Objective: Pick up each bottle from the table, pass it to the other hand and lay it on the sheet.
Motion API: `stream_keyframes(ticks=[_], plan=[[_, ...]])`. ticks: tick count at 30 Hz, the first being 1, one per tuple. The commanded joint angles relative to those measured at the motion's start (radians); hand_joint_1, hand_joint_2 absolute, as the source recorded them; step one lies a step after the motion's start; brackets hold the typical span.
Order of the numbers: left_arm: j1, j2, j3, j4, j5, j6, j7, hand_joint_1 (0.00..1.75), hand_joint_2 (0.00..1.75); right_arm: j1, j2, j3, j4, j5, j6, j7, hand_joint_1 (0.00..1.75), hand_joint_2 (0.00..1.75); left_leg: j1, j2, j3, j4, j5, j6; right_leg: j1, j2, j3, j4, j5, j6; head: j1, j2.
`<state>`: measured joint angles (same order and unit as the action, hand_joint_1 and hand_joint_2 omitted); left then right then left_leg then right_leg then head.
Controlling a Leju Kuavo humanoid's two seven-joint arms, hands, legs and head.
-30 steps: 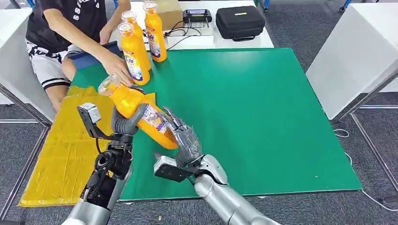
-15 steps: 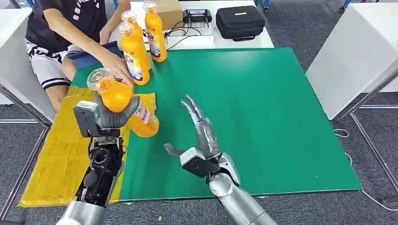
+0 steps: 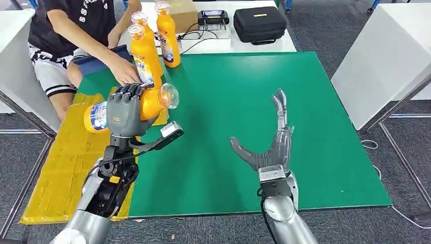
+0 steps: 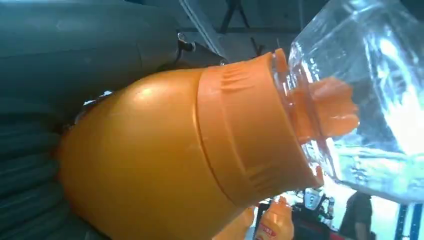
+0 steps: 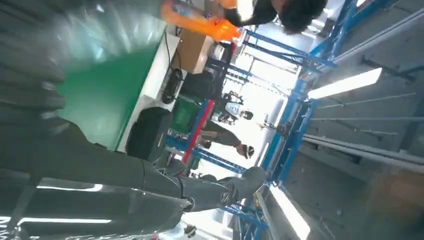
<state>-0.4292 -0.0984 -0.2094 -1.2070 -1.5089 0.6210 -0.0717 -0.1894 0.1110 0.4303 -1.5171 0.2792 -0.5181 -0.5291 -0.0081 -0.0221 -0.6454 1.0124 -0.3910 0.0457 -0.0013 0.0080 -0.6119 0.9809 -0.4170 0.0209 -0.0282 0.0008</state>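
My left hand [image 3: 124,111] grips an orange bottle [image 3: 152,101] around its middle, holding it level above the near edge of the yellow sheet [image 3: 61,173]. Its clear cap [image 3: 169,95] points right and its labelled base [image 3: 95,117] points left. Up close in the left wrist view, the orange bottle [image 4: 160,165] and clear cap [image 4: 365,95] sit against my fingers [image 4: 27,170]. My right hand [image 3: 272,145] hangs open over the green mat [image 3: 254,91], fingers spread, holding nothing. Three more orange bottles [image 3: 145,56] stand at the mat's far left corner.
A person sits at the far left, one hand [image 3: 121,71] at the standing bottles. A black case [image 3: 260,23] and a cardboard box [image 3: 184,12] lie on the white table beyond the mat. A white cabinet [image 3: 386,61] stands to the right.
My right hand moved clear of the bottle and swung away to the right, opening wide. My left hand turned the bottle from tilted to level, cap now pointing right.
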Motion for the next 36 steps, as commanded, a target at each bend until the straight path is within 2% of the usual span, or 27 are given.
stream_keyframes(ticks=[1, 3, 6, 7, 9, 10, 12, 14, 15, 17, 18, 21, 24, 25, 26, 27, 29, 30, 34, 36], plan=[[-0.218, 0.147, -0.401, 0.4, -0.062, -0.198, 0.171, 1.75, 1.75, 0.01, -0.04, -0.079, -0.058, -0.035, 0.017, -0.001, 0.0, 1.75, 0.0, -0.007, 0.005, -0.001, 0.0, -0.003, 0.0, -0.009, 0.007, 0.0, -0.003, 0.0, 0.0, 0.0], [-0.236, 0.121, -0.344, 0.528, -0.062, -0.202, 0.115, 1.75, 1.75, 0.023, -0.035, -0.091, -0.057, -0.035, 0.037, -0.007, 0.0, 1.75, 0.0, -0.003, 0.006, -0.002, -0.001, -0.003, 0.0, -0.004, 0.007, -0.002, -0.002, 0.0, 0.0, 0.0], [-0.241, 0.121, -0.341, 0.561, -0.062, -0.174, 0.111, 1.75, 1.75, 0.026, -0.031, -0.092, -0.053, -0.033, 0.038, -0.011, 0.0, 1.75, 0.0, 0.0, 0.011, -0.002, -0.002, -0.004, 0.0, -0.003, 0.012, -0.003, -0.003, 0.0, 0.0, 0.0], [-0.241, 0.121, -0.341, 0.561, -0.062, -0.174, 0.111, 1.75, 1.75, 0.026, -0.031, -0.092, -0.053, -0.033, 0.038, -0.011, 0.0, 1.75, 0.0, 0.001, 0.008, -0.001, -0.003, -0.003, 0.0, -0.001, 0.009, -0.001, -0.003, 0.0, 0.0, 0.0], [-0.246, 0.121, -0.322, 0.592, -0.062, -0.245, 0.132, 1.75, 1.75, 0.024, -0.032, -0.085, -0.048, -0.031, 0.04, -0.011, 0.0, 1.75, 0.0, 0.003, 0.007, 0.0, -0.003, -0.003, 0.001, 0.001, 0.008, 0.0, -0.003, 0.0, 0.0, 0.0], [-0.245, 0.121, -0.304, 0.614, -0.062, -0.253, 0.13, 1.75, 1.75, 0.023, -0.03, -0.083, -0.046, -0.031, 0.039, -0.011, 0.0, 1.75, 0.0, 0.003, 0.004, -0.001, -0.002, -0.002, 0.0, 0.002, 0.004, 0.0, -0.002, 0.0, 0.0, 0.0], [-0.263, 0.111, -0.225, 0.706, -0.045, -0.292, 0.096, 1.75, 1.75, 0.022, -0.033, -0.075, -0.041, -0.024, 0.039, -0.005, 0.0, 1.75, 0.0, 0.003, 0.01, -0.001, -0.004, -0.004, 0.001, 0.001, 0.01, -0.001, -0.004, -0.001, 0.0, 0.0], [-0.271, 0.115, -0.208, 0.749, -0.046, -0.283, 0.098, 1.75, 1.75, 0.025, -0.035, -0.072, -0.04, -0.018, 0.039, 0.001, 0.0, 1.75, 0.0, 0.002, 0.009, -0.001, -0.003, -0.004, 0.001, 0.001, 0.009, -0.001, -0.003, -0.001, 0.0, 0.0], [-0.278, 0.118, -0.185, 0.786, -0.041, -0.286, 0.096, 1.75, 1.75, 0.028, -0.036, -0.07, -0.036, -0.012, 0.04, 0.005, 0.0, 1.75, 0.0, 0.002, 0.005, -0.001, -0.001, -0.002, 0.001, 0.002, 0.005, -0.001, -0.001, 0.0, 0.0, 0.0], [-0.274, 0.123, -0.125, 0.821, -0.022, -0.291, 0.085, 1.75, 1.75, 0.031, -0.035, -0.066, -0.021, -0.005, 0.051, 0.016, 0.0, 1.75, 0.001, 0.005, 0.009, -0.001, -0.003, -0.004, 0.001, 0.004, 0.009, -0.001, -0.002, 0.0, 0.0, 0.0], [-0.274, 0.127, -0.116, 0.831, -0.03, -0.295, 0.103, 1.75, 1.75, 0.029, -0.033, -0.063, -0.012, -0.001, 0.059, 0.022, 0.0, 1.75, 0.001, 0.005, 0.004, -0.001, -0.002, -0.002, 0.001, 0.005, 0.004, -0.001, 0.0, 0.0, 0.0, 0.0], [-0.274, 0.127, -0.097, 0.842, -0.029, -0.297, 0.115, 1.75, 1.75, 0.02, -0.028, -0.057, 0.006, 0.01, 0.069, 0.032, 0.0, 1.75, 0.001, 0.004, 0.007, -0.001, -0.003, -0.003, 0.001, 0.003, 0.007, -0.001, -0.002, -0.001, 0.0, 0.0], [-0.276, 0.125, -0.076, 0.851, -0.062, -0.295, 0.201, 1.75, 1.75, 0.015, -0.014, -0.059, 0.026, 0.038, 0.091, 0.054, 0.0, 1.75, 0.001, 0.003, 0.003, 0.0, -0.002, -0.002, 0.001, 0.003, 0.003, 0.0, -0.001, 0.0, 0.0, 0.0], [-0.278, 0.126, -0.072, 0.856, -0.062, -0.292, 0.228, 1.75, 1.75, 0.014, -0.009, -0.063, 0.033, 0.044, 0.096, 0.059, 0.0, 1.75, 0.001, 0.004, 0.006, 0.0, -0.003, -0.003, 0.001, 0.003, 0.007, 0.0, -0.002, 0.0, 0.0, 0.0], [-0.279, 0.127, -0.066, 0.859, -0.062, -0.293, 0.243, 1.34, 1.75, 0.011, -0.006, -0.064, 0.039, 0.046, 0.099, 0.062, 0.0, 1.75, 0.001, 0.004, 0.004, 0.0, -0.002, -0.002, 0.001, 0.003, 0.004, 0.0, -0.001, 0.0, 0.0, 0.0], [-0.281, 0.13, -0.067, 0.86, -0.062, -0.285, 0.257, 0.0, 1.75, 0.006, -0.003, -0.065, 0.045, 0.048, 0.101, 0.065, 0.0, 1.75, 0.001, 0.004, 0.006, -0.001, -0.002, -0.003, 0.0, 0.003, 0.006, 0.0, -0.002, 0.0, 0.0, 0.0], [-0.277, 0.121, -0.035, 0.859, -0.055, -0.252, 0.277, 0.0, 1.75, -0.003, 0.002, -0.072, 0.053, 0.049, 0.106, 0.074, 0.0, 1.75, 0.001, 0.005, 0.007, 0.0, -0.003, -0.003, 0.001, 0.004, 0.007, 0.0, -0.002, 0.0, 0.0, 0.0], [-0.277, 0.121, -0.031, 0.858, -0.062, -0.247, 0.278, 0.0, 0.0, -0.004, 0.003, -0.075, 0.054, 0.048, 0.107, 0.075, 0.0, 1.75, 0.001, 0.004, 0.005, 0.0, -0.002, -0.003, 0.001, 0.004, 0.005, 0.0, -0.001, 0.0, 0.0, 0.0], [-0.262, 0.101, 0.027, 0.822, -0.062, -0.171, 0.275, 0.0, 0.0, -0.003, 0.009, -0.094, 0.047, 0.046, 0.121, 0.082, 0.0, 1.75, 0.001, 0.003, 0.005, 0.0, -0.002, -0.003, 0.001, 0.003, 0.006, 0.0, -0.002, -0.001, 0.0, 0.0], [-0.255, 0.081, 0.087, 0.796, -0.031, -0.138, 0.21, 0.0, 0.0, 0.002, 0.008, -0.097, 0.041, 0.048, 0.126, 0.086, 0.0, 1.75, 0.001, 0.003, 0.006, 0.0, -0.003, -0.003, 0.001, 0.002, 0.007, 0.0, -0.002, 0.0, 0.0, 0.0]])
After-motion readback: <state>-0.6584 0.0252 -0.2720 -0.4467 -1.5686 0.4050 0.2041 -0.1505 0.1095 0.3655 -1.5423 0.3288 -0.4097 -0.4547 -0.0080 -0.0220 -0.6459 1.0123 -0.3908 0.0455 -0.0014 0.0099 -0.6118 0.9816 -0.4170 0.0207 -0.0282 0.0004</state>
